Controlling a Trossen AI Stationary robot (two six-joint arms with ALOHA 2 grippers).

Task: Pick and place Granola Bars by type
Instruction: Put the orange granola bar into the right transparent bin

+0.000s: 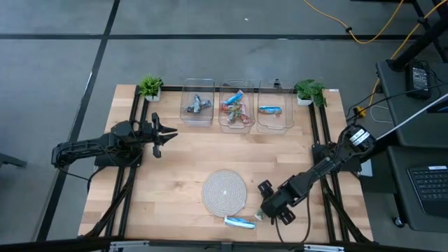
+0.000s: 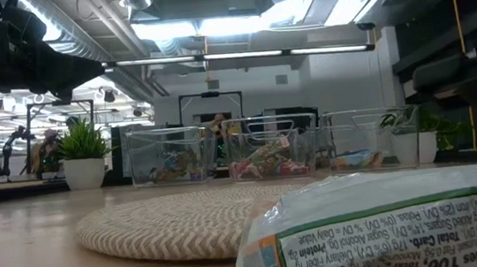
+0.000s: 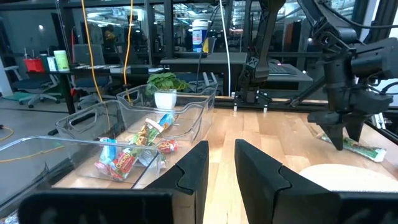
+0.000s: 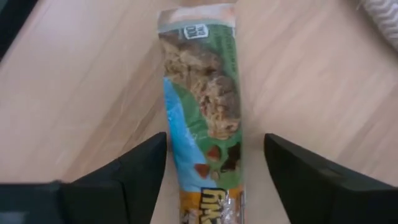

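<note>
Three bins [image 1: 237,105] — two plants [image 1: 150,87] (potted).

Wooden table [image 1: 175,168]; woven mat [image 1: 225,190], 3 bins [image 1: 237,106], 2 plants [image 1: 150,87], bar [image 1: 239,222]

One blue-and-green bar [image 1: 239,222] lies flat on the counter at lower centre of the high view. Other bars sit in three clear bins [image 1: 236,115] at upper centre: grey [image 1: 197,104], mixed red-green [image 1: 236,108], blue [image 1: 269,109].

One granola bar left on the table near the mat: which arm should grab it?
Right. The right gripper hangs open directly over the granola bar; the left gripper waits far off near the bins.
</note>
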